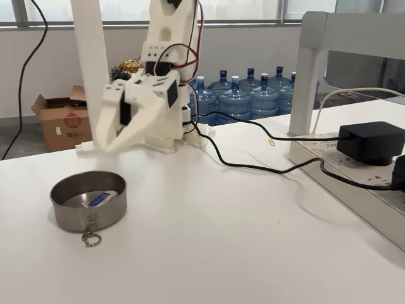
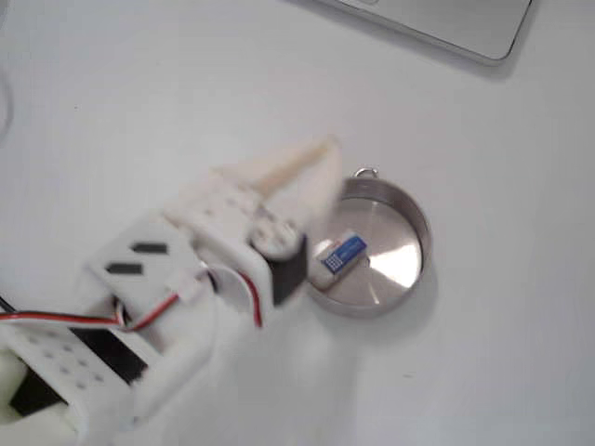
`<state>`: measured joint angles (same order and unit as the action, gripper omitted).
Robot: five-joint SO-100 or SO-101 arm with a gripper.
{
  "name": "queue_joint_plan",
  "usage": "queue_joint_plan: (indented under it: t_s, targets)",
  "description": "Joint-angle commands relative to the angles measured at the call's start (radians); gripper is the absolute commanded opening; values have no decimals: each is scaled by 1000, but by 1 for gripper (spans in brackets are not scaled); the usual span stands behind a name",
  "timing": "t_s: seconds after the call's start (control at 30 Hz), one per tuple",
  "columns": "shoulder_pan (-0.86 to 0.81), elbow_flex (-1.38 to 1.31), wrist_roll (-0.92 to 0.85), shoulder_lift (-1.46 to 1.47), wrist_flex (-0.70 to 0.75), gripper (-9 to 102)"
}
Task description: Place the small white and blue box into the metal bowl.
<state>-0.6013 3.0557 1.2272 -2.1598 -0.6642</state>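
Observation:
The small white and blue box lies inside the metal bowl, near the wall closest to the arm, with nothing holding it. A short chain with a key ring hangs from the bowl's rim. My white gripper hovers just beyond the bowl's rim, above the table and apart from the box. It is motion-blurred, and its fingertips appear to meet with nothing between them.
The arm's base stands at the back of the white table. Black cables run right to a power adapter on a raised white shelf. A grey slab's corner lies toward the table's front. Water bottles stand off the table.

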Motion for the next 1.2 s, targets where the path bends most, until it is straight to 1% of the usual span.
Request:
queue_joint_plan:
  t_s: [0.0, 0.1, 0.33, 0.43, 0.5, 0.53, 0.6, 0.67, 0.83, 0.93, 1.03, 1.17]
  targets:
    - [121, -2, -192, -54, 0, -6]
    - [236, -2, -396, -95, -14, -6]
    - [468, 37, -968, -247, 2, -6]
    - [597, 129, -1115, -304, 3, -6]
    - [650, 173, -1173, -353, 51, -6]
    - [664, 181, -1184, -400, 112, -6]
    - [701, 170, -1200, -554, 279, -6]
    - [732, 172, -1198, -723, 514, -6]
    - [735, 172, -1201, -1081, 1109, -6]
    - [735, 167, -1203, -1230, 1402, -6]
    - [735, 161, -1203, -1345, 1588, -6]
    - [736, 161, -1192, -1351, 1704, -6]
